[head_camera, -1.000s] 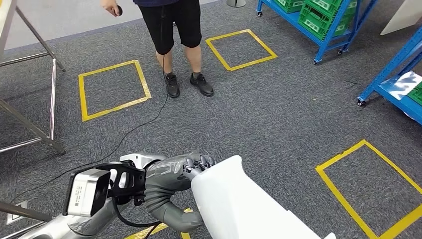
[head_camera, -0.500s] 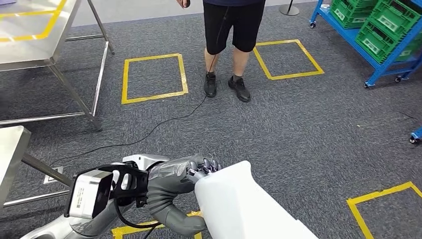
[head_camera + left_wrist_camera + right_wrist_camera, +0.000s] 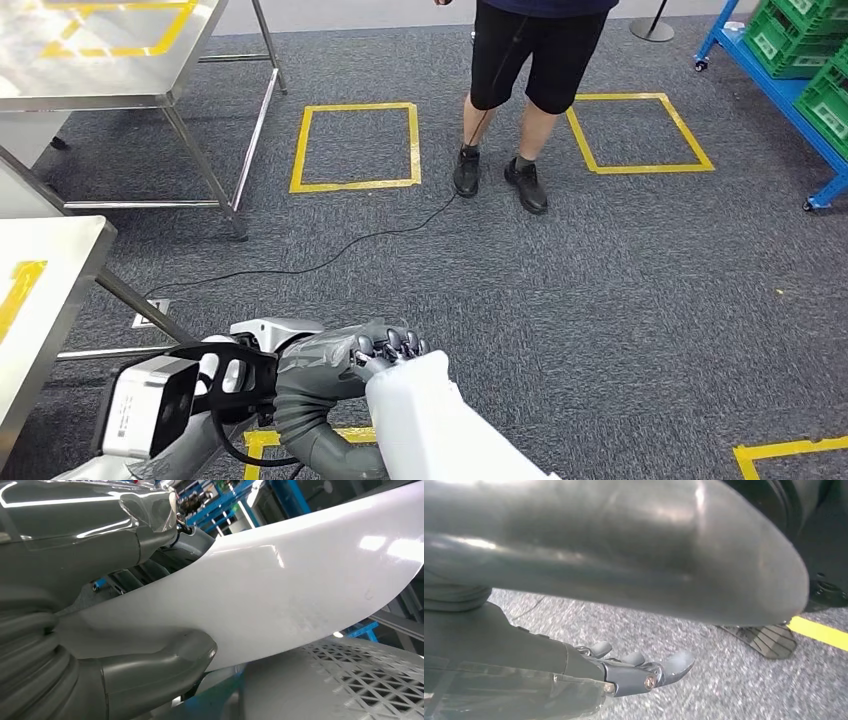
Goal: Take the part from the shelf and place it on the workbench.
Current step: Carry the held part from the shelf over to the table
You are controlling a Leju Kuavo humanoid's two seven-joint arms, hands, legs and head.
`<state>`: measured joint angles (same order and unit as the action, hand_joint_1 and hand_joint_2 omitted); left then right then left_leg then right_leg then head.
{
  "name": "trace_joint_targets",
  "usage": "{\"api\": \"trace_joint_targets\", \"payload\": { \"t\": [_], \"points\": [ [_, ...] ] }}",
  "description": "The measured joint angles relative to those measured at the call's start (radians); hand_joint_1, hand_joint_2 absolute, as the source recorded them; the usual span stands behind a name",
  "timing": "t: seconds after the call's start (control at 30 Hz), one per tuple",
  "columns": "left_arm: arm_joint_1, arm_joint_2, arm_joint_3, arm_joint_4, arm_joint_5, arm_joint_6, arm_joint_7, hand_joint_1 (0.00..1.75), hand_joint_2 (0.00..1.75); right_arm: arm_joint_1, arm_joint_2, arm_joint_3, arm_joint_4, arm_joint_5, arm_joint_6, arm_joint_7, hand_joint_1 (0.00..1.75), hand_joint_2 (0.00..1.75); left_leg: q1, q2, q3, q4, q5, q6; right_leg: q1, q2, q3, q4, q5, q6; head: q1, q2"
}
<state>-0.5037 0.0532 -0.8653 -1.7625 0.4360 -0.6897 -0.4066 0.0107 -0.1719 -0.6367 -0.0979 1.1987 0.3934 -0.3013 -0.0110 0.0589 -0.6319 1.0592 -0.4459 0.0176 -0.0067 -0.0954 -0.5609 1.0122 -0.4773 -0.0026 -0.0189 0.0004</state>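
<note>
We judged the task about half done: the white part [image 3: 430, 420] was off the shelf [image 3: 800, 70] and in our left hand [image 3: 385, 350], fingers [image 3: 395, 343] wrapped over its upper edge, at six o'clock in the head view. Carrying and setting down remained. Our right hand [image 3: 634, 672] hung with fingers loosely apart, holding nothing. We counted one part, two worktops [image 3: 60, 260] around ten o'clock, and one person [image 3: 535, 60] at twelve.

White part [image 3: 430, 425] cut off at bottom edge; person [image 3: 530, 70] cropped above the waist — workbench [image 3: 45, 300] partly out of frame
</note>
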Motion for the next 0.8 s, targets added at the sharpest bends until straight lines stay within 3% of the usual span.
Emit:
{"api": "trace_joint_targets", "payload": {
  "t": [0.03, 0.07, 0.13, 0.2, 0.27, 0.33, 0.37, 0.4, 0.47, 0.53, 0.6, 0.63, 0.7, 0.77, 0.8],
  "points": [
    [0.0, 0.0, 0.0, -0.005, 0.0, 0.001, 0.001, 1.75, 1.75, -0.001, -0.002, 0.0, 0.005, 0.002, -0.003, -0.002, 0.0, 0.0, -0.005, 0.012, 0.015, -0.029, 0.004, 0.004, 0.002, -0.01, 0.003, 0.0, -0.003, 0.004, 0.0, 0.0],
    [0.001, 0.001, 0.001, -0.008, -0.001, 0.002, 0.002, 1.75, 1.75, -0.002, -0.006, 0.001, 0.011, 0.004, -0.006, -0.004, 0.0, 0.0, -0.009, 0.007, 0.017, -0.036, 0.0, 0.007, 0.004, -0.021, 0.005, -0.001, -0.006, 0.009, 0.001, 0.0],
    [0.004, 0.002, 0.004, -0.015, -0.004, 0.004, 0.003, 1.75, 1.75, -0.008, -0.013, 0.002, 0.02, 0.007, -0.011, -0.01, 0.0, 0.0, -0.007, -0.02, 0.023, -0.046, 0.005, 0.017, 0.002, -0.032, 0.01, -0.001, -0.012, 0.018, 0.001, 0.0],
    [0.006, 0.002, 0.007, -0.022, -0.006, 0.005, 0.004, 1.75, 1.75, -0.012, -0.022, 0.005, 0.034, 0.011, -0.016, -0.018, 0.0, 0.0, 0.0, -0.045, 0.037, -0.06, 0.014, 0.027, -0.003, 0.016, -0.008, 0.043, -0.034, 0.021, 0.003, 0.0],
    [0.011, -0.001, 0.007, -0.024, -0.006, 0.003, 0.005, 1.75, 1.75, -0.01, -0.031, 0.01, 0.049, 0.019, -0.02, -0.027, 0.0, 0.0, 0.004, -0.071, 0.043, -0.065, 0.018, 0.033, -0.007, 0.075, -0.07, 0.162, -0.079, 0.018, 0.007, 0.0],
    [0.019, -0.002, 0.007, -0.024, -0.007, 0.0, 0.007, 1.75, 1.75, -0.007, -0.038, 0.016, 0.06, 0.033, -0.022, -0.033, 0.0, 0.0, 0.004, -0.102, 0.043, -0.064, 0.017, 0.035, -0.011, 0.088, -0.134, 0.267, -0.104, 0.023, 0.009, 0.0],
    [0.022, -0.002, 0.007, -0.024, -0.007, 0.0, 0.008, 1.75, 1.75, -0.006, -0.04, 0.02, 0.063, 0.043, -0.023, -0.035, 0.0, 0.0, 0.005, -0.119, 0.044, -0.064, 0.017, 0.034, -0.013, 0.089, -0.145, 0.272, -0.094, 0.031, 0.009, 0.0],
    [0.024, -0.002, 0.007, -0.024, -0.006, -0.001, 0.009, 1.75, 1.75, -0.006, -0.042, 0.026, 0.066, 0.058, -0.024, -0.036, 0.0, 0.0, 0.006, -0.135, 0.046, -0.063, 0.016, 0.032, -0.017, 0.092, -0.136, 0.237, -0.069, 0.041, 0.009, 0.0],
    [0.024, -0.005, 0.006, -0.026, -0.003, -0.004, 0.012, 1.75, 1.75, -0.007, -0.046, 0.047, 0.07, 0.099, -0.027, -0.035, 0.0, 0.0, 0.008, -0.164, 0.049, -0.057, 0.01, 0.024, -0.027, 0.122, -0.083, 0.102, -0.005, 0.061, 0.01, 0.0],
    [0.023, -0.01, 0.005, -0.027, 0.003, -0.006, 0.015, 1.75, 1.75, -0.01, -0.049, 0.076, 0.075, 0.144, -0.027, -0.03, 0.0, 0.0, 0.007, -0.187, 0.045, -0.049, 0.004, 0.013, -0.029, 0.147, -0.044, 0.015, 0.03, 0.056, 0.012, 0.0],
    [0.022, -0.013, 0.003, -0.027, 0.005, -0.006, 0.018, 1.75, 1.75, -0.016, -0.05, 0.104, 0.077, 0.172, -0.027, -0.025, 0.0, 0.0, 0.009, -0.203, 0.04, -0.048, 0.002, 0.003, -0.022, 0.139, -0.036, 0.005, 0.033, 0.036, 0.013, 0.0],
    [0.022, -0.014, 0.003, -0.028, 0.005, -0.004, 0.019, 1.75, 1.75, -0.019, -0.05, 0.114, 0.077, 0.179, -0.028, -0.024, 0.0, 0.0, 0.011, -0.202, 0.038, -0.047, 0.0, -0.001, -0.022, 0.131, -0.035, 0.004, 0.034, 0.029, 0.013, 0.0],
    [0.021, -0.013, 0.004, -0.03, 0.006, 0.001, 0.019, 1.75, 1.75, -0.021, -0.05, 0.13, 0.078, 0.186, -0.032, -0.022, 0.0, 0.0, 0.01, -0.153, 0.019, -0.007, -0.026, -0.01, -0.022, 0.112, -0.03, 0.001, 0.033, 0.016, 0.01, 0.0],
    [0.02, -0.012, 0.005, -0.031, 0.01, 0.004, 0.018, 1.75, 1.75, -0.02, -0.052, 0.14, 0.08, 0.189, -0.035, -0.021, 0.0, 0.0, 0.01, -0.089, -0.038, 0.111, -0.086, -0.017, -0.018, 0.09, -0.026, 0.001, 0.028, 0.004, 0.005, 0.0],
    [0.021, -0.011, 0.005, -0.031, 0.012, 0.004, 0.017, 1.75, 1.75, -0.018, -0.053, 0.143, 0.081, 0.191, -0.035, -0.021, 0.0, 0.0, 0.012, -0.076, -0.074, 0.181, -0.114, -0.019, -0.015, 0.078, -0.025, 0.001, 0.026, 0.001, 0.005, 0.0]
  ]
}}
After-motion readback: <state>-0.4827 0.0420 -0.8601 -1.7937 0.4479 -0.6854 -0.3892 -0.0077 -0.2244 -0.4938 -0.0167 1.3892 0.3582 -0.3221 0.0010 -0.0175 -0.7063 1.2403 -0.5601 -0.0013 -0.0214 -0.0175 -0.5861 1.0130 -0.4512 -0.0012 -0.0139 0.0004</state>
